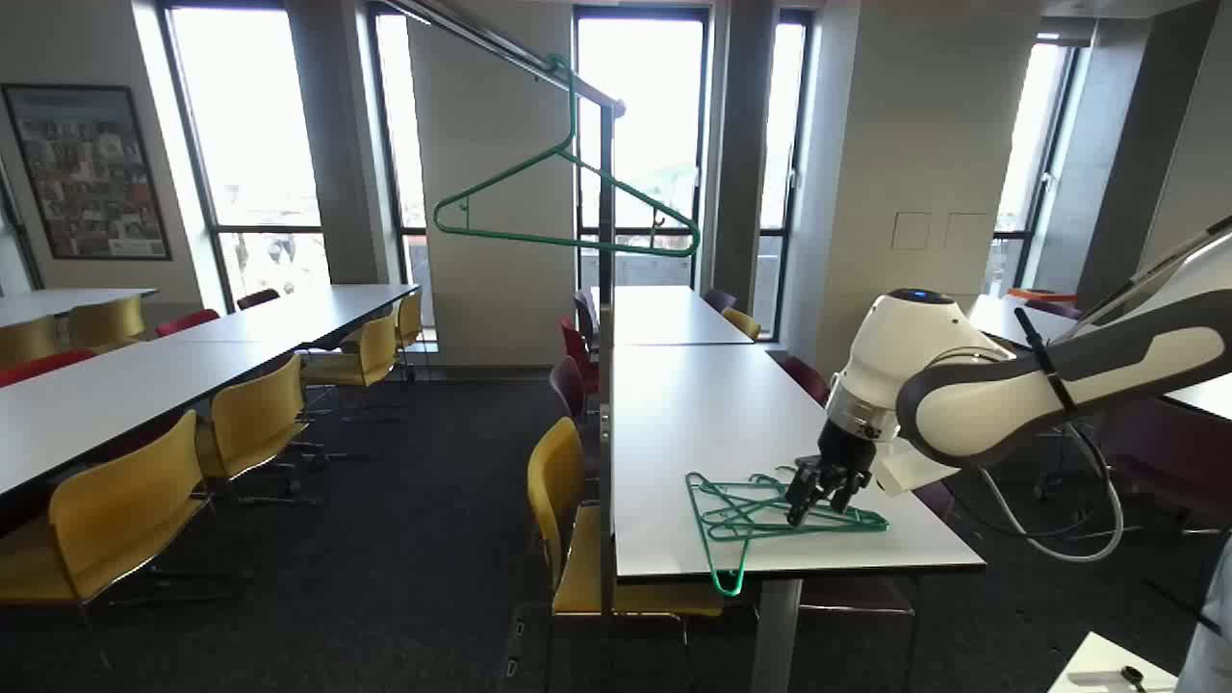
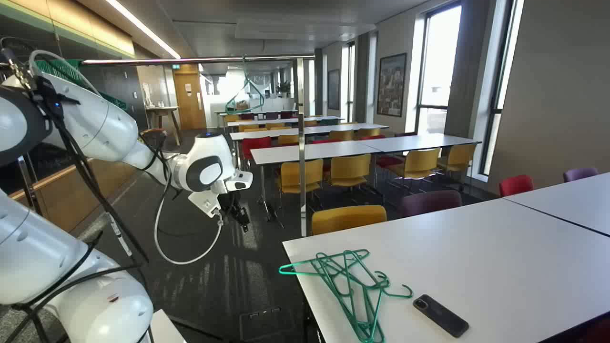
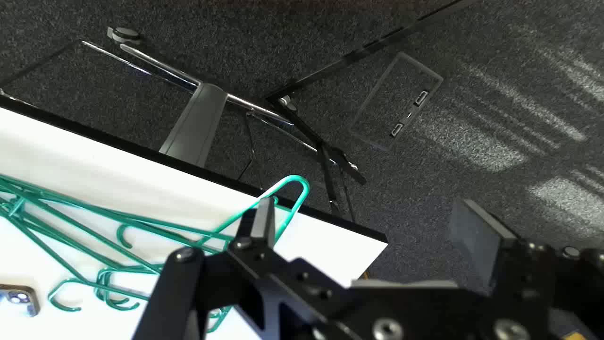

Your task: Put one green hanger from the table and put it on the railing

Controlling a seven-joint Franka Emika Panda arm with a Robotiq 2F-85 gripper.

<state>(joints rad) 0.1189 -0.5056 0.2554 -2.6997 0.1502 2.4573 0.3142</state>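
Several green hangers (image 1: 734, 589) lie tangled near the end of the white table (image 1: 693, 414). They also show in an exterior view (image 2: 288, 272) and the wrist view (image 3: 306, 186); one loop sticks out past the table edge. Another green hanger (image 1: 520, 238) hangs by its hook on the railing (image 1: 500, 46), seen in both exterior views. My gripper (image 3: 370, 212) is open and empty. In an exterior view (image 2: 238, 216) it is beside the table end, higher than the tabletop. In the wrist view one finger overlaps the projecting loop; nothing lies between the fingers.
The railing's upright pole (image 2: 302, 166) stands by the table's corner. A dark phone (image 2: 441, 314) lies beside the hangers. A yellow chair (image 1: 556, 481) stands at the table's side. Cables hang from the arm. Something green and striped (image 2: 62, 69) shows behind the arm; I cannot tell what.
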